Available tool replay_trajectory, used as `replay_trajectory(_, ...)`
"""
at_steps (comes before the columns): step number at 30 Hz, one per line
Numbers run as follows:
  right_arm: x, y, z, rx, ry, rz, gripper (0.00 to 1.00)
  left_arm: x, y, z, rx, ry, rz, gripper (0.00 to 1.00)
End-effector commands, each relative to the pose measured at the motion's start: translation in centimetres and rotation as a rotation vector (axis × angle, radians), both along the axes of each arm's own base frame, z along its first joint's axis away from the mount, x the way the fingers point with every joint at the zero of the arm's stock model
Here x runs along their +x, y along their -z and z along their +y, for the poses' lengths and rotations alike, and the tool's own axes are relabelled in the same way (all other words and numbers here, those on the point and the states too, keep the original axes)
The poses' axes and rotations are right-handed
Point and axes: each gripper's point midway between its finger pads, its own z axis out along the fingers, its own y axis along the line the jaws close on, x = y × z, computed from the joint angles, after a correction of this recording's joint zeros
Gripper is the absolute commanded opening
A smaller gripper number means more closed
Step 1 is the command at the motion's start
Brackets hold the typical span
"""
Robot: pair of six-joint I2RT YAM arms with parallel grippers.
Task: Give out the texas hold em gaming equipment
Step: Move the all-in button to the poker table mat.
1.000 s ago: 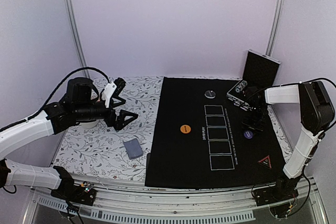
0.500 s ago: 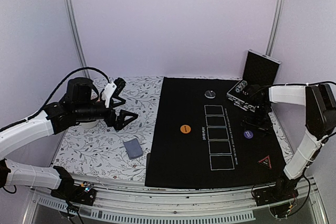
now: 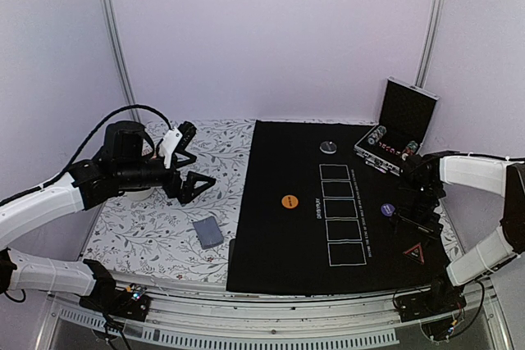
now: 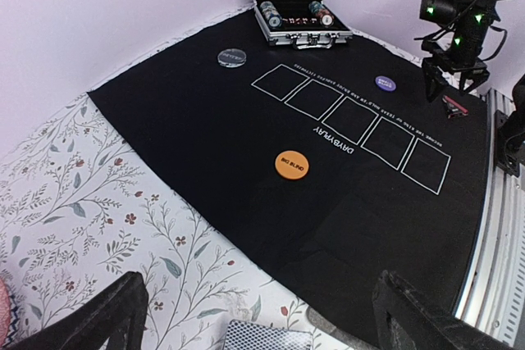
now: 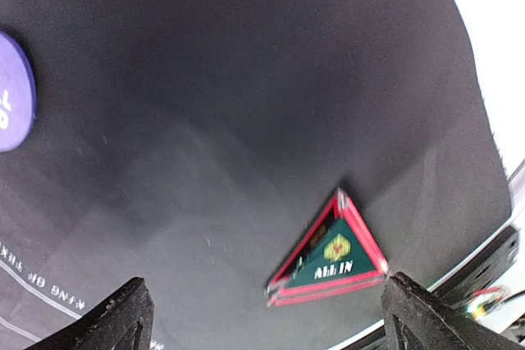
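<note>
While the left gripper (image 3: 198, 156) hangs wide open and empty over the floral cloth (image 3: 139, 235), the grey-blue card deck (image 3: 208, 232) lies apart, nearer the front, by the black mat (image 3: 279, 252). Orange disc (image 3: 289, 201) sits mid-mat, silver disc (image 3: 328, 147) further back. Purple disc (image 3: 387, 210) lies just left of the right gripper (image 3: 414, 223), jaws wide, nothing held, above the red triangle marker (image 3: 413, 252); the open case (image 3: 408, 112) with chips (image 3: 377, 136) stands behind.

Right fingers (image 5: 115, 321) wider, off purple disc (image 3: 387, 210), nearer red triangle marker (image 3: 413, 252).
</note>
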Motion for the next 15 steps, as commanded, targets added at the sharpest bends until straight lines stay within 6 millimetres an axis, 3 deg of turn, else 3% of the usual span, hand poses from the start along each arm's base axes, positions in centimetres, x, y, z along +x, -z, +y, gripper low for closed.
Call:
replay_trajectory(1, -1.4, 0.1, 0.8, 0.075, 0.076, 0.005, 0.99, -0.9, -0.3, -0.5, -0.012, 0.034, -0.014, 0.98)
replay_trajectory(11, -2.7, 0.9, 1.2, 0.102, 0.091, 0.055, 0.99, -1.0, -0.6, -0.5, -0.018, 0.038, -0.018, 0.98)
replay_trajectory(15, -1.9, 1.0, 2.0, 0.151, 0.075, 0.04, 0.99, -1.1, -0.8, -0.5, -0.022, 0.038, -0.023, 0.98)
